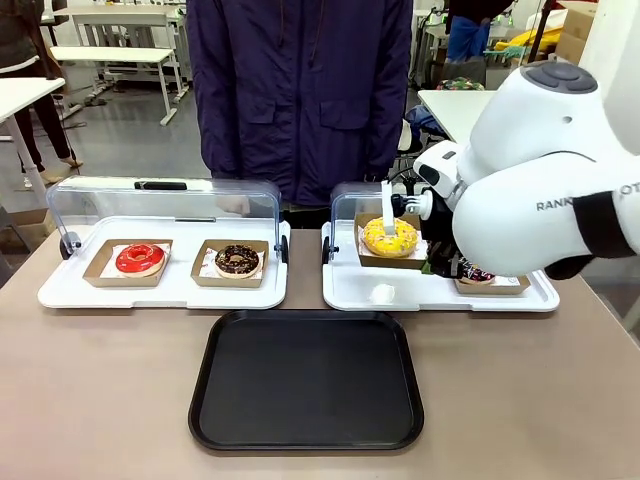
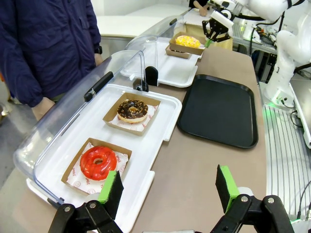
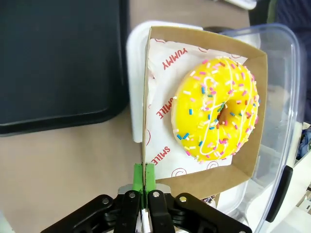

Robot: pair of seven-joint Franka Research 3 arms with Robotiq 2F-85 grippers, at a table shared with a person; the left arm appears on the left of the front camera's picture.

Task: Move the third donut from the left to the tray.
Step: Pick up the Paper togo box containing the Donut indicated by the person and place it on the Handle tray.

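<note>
The third donut from the left (image 1: 390,237) has yellow icing with sprinkles and sits in a brown cardboard holder (image 1: 372,258). The holder hangs slightly above the right white display tray. My right gripper (image 3: 144,174) is shut on the holder's side wall (image 3: 144,97), with the yellow donut (image 3: 216,116) just beyond it. In the left wrist view the right gripper (image 2: 214,30) is far off beside the yellow donut (image 2: 187,41). The black tray (image 1: 306,380) lies empty at the table's front middle. My left gripper (image 2: 169,189) hangs open over the table by the left display tray.
A red donut (image 1: 140,259) and a chocolate donut (image 1: 237,260) sit in the left white display tray (image 1: 60,292) under its raised clear lid. Another chocolate donut (image 1: 478,274) lies partly hidden behind my right arm. A person in a dark jacket (image 1: 300,90) stands at the far side.
</note>
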